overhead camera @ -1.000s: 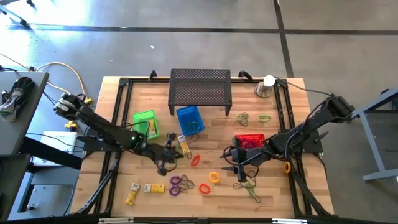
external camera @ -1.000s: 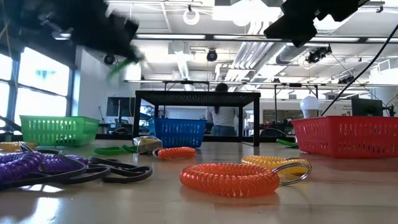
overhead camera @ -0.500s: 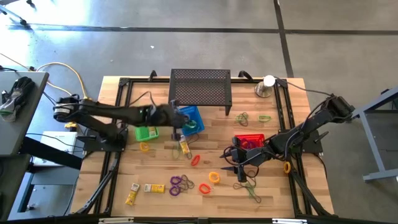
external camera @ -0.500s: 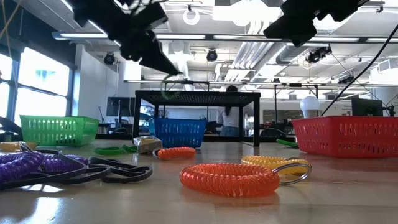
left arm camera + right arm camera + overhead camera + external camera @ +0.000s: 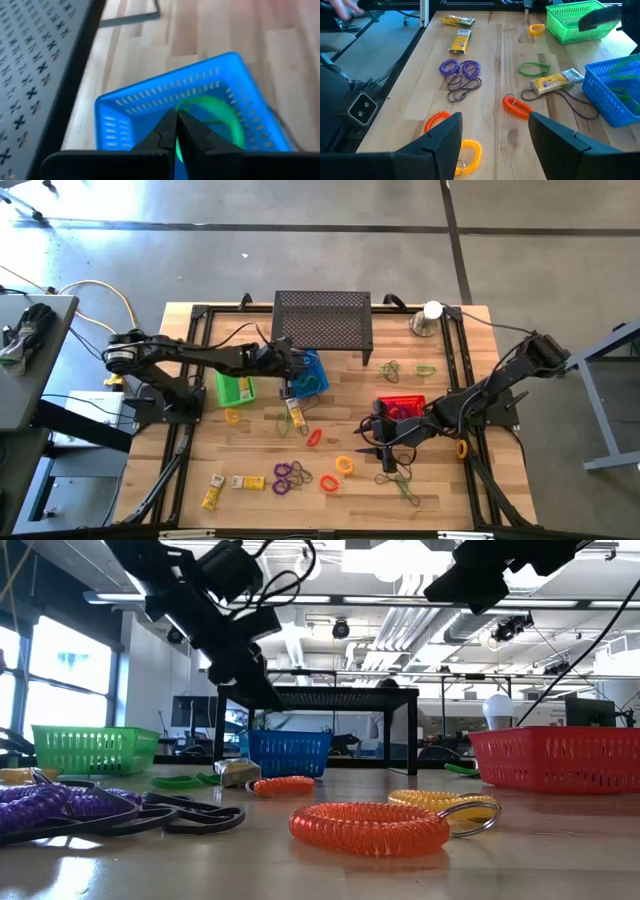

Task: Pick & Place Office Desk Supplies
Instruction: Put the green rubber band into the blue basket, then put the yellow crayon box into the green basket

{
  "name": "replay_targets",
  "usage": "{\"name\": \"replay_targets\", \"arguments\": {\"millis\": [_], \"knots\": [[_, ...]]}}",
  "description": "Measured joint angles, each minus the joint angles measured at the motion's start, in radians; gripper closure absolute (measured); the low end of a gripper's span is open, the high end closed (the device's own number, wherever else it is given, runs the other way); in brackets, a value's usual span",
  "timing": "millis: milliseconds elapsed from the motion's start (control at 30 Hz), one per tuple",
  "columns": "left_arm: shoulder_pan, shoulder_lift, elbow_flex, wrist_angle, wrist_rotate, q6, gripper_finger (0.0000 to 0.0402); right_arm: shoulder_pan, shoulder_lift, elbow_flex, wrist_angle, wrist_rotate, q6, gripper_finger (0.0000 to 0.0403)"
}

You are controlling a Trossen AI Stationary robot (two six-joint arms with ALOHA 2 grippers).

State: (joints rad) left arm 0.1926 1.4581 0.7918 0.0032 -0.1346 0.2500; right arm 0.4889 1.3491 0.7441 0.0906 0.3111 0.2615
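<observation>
Tabletop point(image 5: 450, 350) of pale wood carries everything, and a black perforated stand point(image 5: 322, 325) sits at the middle of its far edge. Just in front of the stand is a blue basket point(image 5: 306, 372), with a green basket point(image 5: 234, 388) toward the left edge and a red basket point(image 5: 402, 407) toward the right edge.

The left gripper point(image 5: 291, 365) reaches in from the left edge and hangs over the blue basket, its jaws pressed together on a green loop. In the left wrist view the green loop point(image 5: 220, 117) hangs from the closed fingertips point(image 5: 167, 127), over the blue basket.

The right gripper point(image 5: 382, 442) waits low near the red basket, jaws wide and empty, over the front half of the tabletop.

Smaller supplies are scattered toward the front edge: purple loops point(image 5: 290, 476) near the front, orange coils point(image 5: 336, 472) beside them, a red coil point(image 5: 314, 437) nearer the middle, a yellow packet point(image 5: 296, 415) just in front of the blue basket, and more yellow packets point(image 5: 230, 483) by the front left corner. A yellow ring point(image 5: 233, 416) lies in front of the green basket. Green bands point(image 5: 406, 486) lie near the front, right of centre.
</observation>
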Motion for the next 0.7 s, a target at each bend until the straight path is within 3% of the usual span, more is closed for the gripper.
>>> {"name": "replay_targets", "arguments": {"millis": [233,433,600,700], "knots": [[-0.047,0.013,0.000,0.014,-0.181,0.007,0.0334,0.000,0.000,0.000,0.002,0.000,0.002,0.0186],[-0.110,0.008,0.000,0.031,-0.196,0.006,0.0274,0.000,0.000,0.000,-0.001,0.000,0.000,0.0186],[-0.238,-0.073,0.000,-0.044,-0.275,-0.005,0.0262,0.000,0.000,0.000,-0.012,0.000,0.003,0.0186],[-0.334,-0.126,0.000,-0.077,-0.295,-0.113,0.0261,0.000,0.000,-0.001,-0.022,0.000,0.015,0.0186]]}}
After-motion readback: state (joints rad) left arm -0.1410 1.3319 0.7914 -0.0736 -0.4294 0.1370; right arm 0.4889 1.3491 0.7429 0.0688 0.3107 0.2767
